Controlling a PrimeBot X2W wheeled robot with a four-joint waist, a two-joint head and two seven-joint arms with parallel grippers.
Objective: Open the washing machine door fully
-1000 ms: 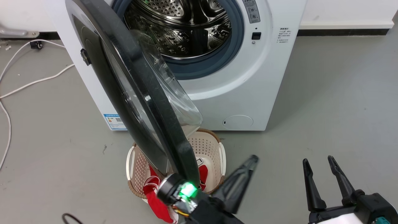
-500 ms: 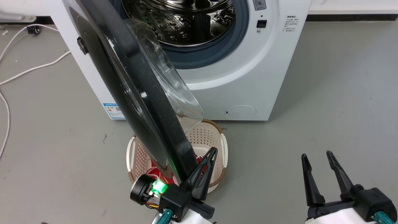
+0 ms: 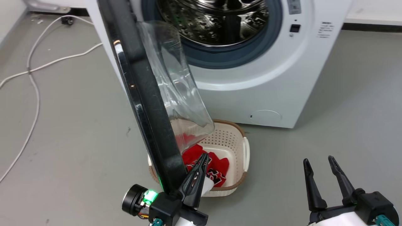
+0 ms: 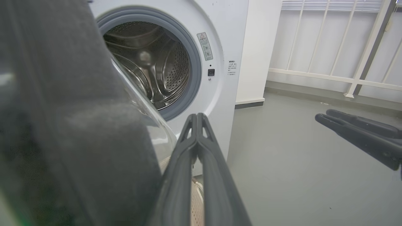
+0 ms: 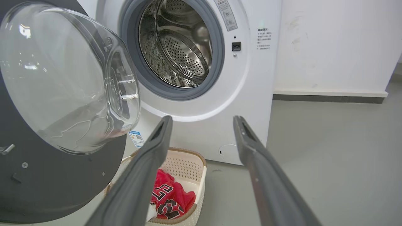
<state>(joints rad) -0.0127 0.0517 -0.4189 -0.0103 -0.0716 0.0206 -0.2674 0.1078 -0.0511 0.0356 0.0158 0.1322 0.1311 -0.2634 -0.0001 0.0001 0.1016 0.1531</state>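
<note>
door: edge-on, upper left to lower centre of frame, swung clear of washing machine, judged not yet fully back | left end effector: fingers together, empty, just beside door's inner rim, probably placed to push outward | right end effector: fingers apart, empty, lower right, clear of swing
</note>
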